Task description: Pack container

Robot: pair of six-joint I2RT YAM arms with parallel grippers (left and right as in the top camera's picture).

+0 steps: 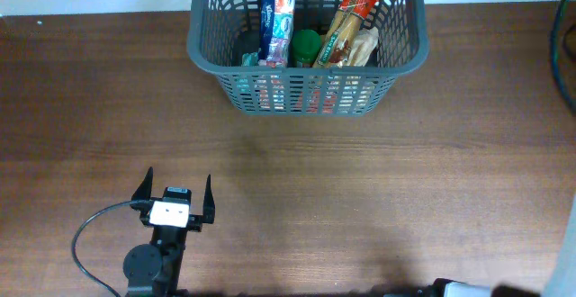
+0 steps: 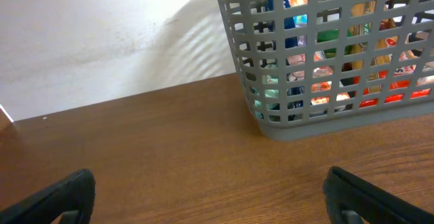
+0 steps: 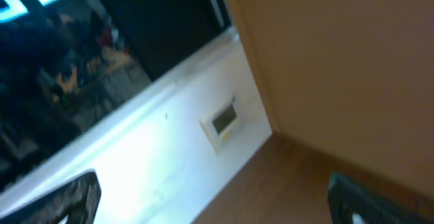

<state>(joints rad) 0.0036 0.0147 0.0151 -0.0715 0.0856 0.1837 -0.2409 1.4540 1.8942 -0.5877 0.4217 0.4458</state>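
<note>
The container (image 1: 205, 52) is a large dark grey lattice basket at the back middle of the table. It holds a blue and red packet (image 1: 276, 25), a green item (image 1: 306, 47) and an orange and tan snack packet (image 1: 345, 29), all standing up. It also shows in the left wrist view (image 2: 271, 125) at the upper right. My left gripper (image 1: 175, 189) is open and empty near the front left, well short of the basket; its fingers show in the left wrist view (image 2: 210, 197). My right gripper (image 3: 210, 197) is open and empty, pointing at a wall beyond the table.
A black cable (image 1: 85, 243) loops beside the left arm at the front. A white wall (image 2: 102, 34) rises behind the table's far edge. A cable (image 1: 562, 36) hangs at the right edge. A white part of the right arm (image 1: 468, 290) sits at the front right.
</note>
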